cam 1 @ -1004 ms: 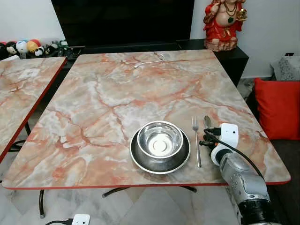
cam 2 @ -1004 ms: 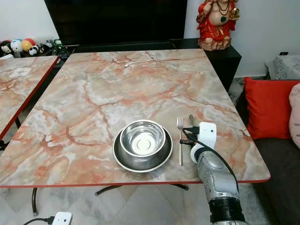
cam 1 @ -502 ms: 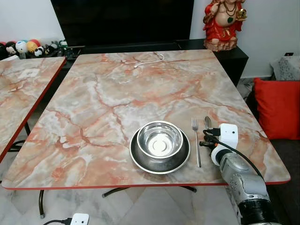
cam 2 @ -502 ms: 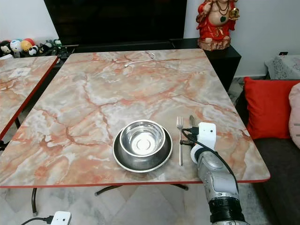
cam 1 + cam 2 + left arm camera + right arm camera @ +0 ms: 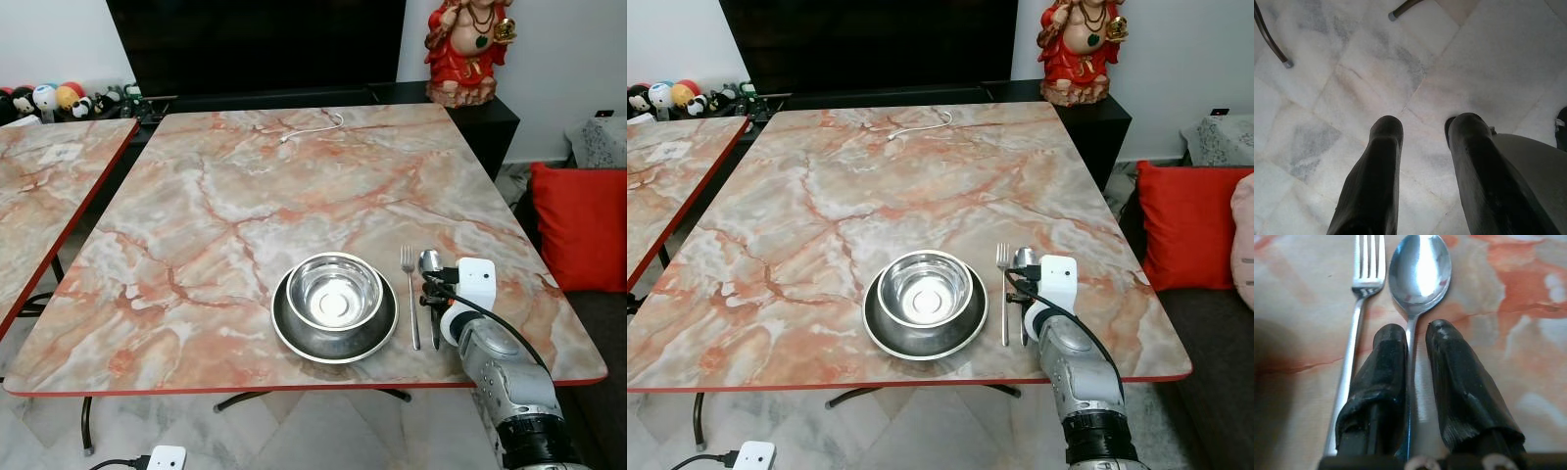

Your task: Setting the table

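The right gripper [image 5: 1415, 335] sits low over the table [image 5: 196, 196] with its fingers [image 5: 1383, 362] narrowly parted astride the handle of the spoon [image 5: 1419, 271], which lies flat just beside the fork [image 5: 409, 294], right of the bowl [image 5: 334, 292].
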